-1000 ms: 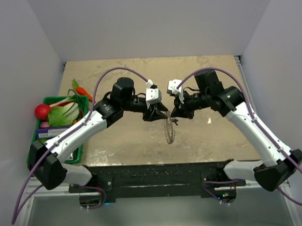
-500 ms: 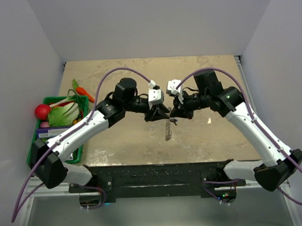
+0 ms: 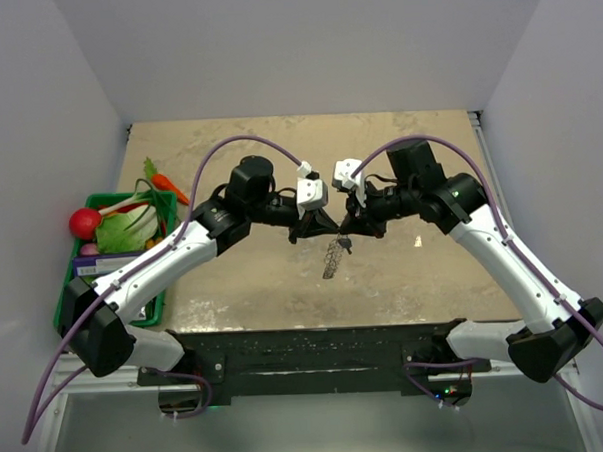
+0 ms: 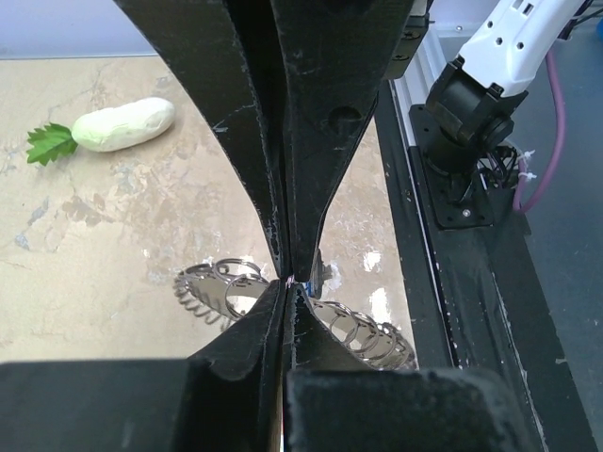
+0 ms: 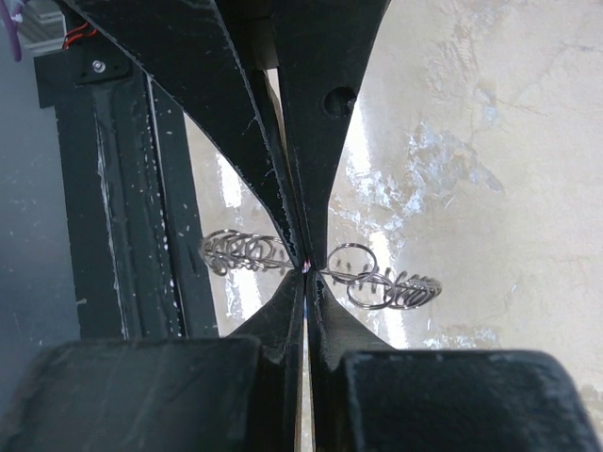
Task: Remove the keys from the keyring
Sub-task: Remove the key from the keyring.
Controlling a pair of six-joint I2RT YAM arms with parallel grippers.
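Note:
The keyring point(image 3: 332, 259) is a grey coil-like metal loop hanging between my two grippers above the table's middle. My left gripper point(image 3: 319, 228) and right gripper point(image 3: 344, 228) meet tip to tip, both shut on the loop's top. In the left wrist view, my shut jaws point(image 4: 287, 281) pinch the loop point(image 4: 212, 288), and a sliver of the key's blue head point(image 4: 314, 282) shows behind the opposing fingers. In the right wrist view, my shut jaws point(image 5: 306, 270) pinch the loop's wire point(image 5: 388, 283). The key point(image 3: 344, 246) hangs as a small dark shape beside the loop.
A green tray point(image 3: 108, 202) of toy vegetables stands at the left edge, with a red ball point(image 3: 83, 222) and a carrot point(image 3: 165, 182) by it. A white radish with green leaves point(image 4: 122, 124) lies on the table. The black base rail point(image 3: 307, 348) runs along the near edge.
Both grippers have stayed nearly in place, and the left one has closed. The loop hangs shorter and more bunched than a second ago, and the key now shows beside it.

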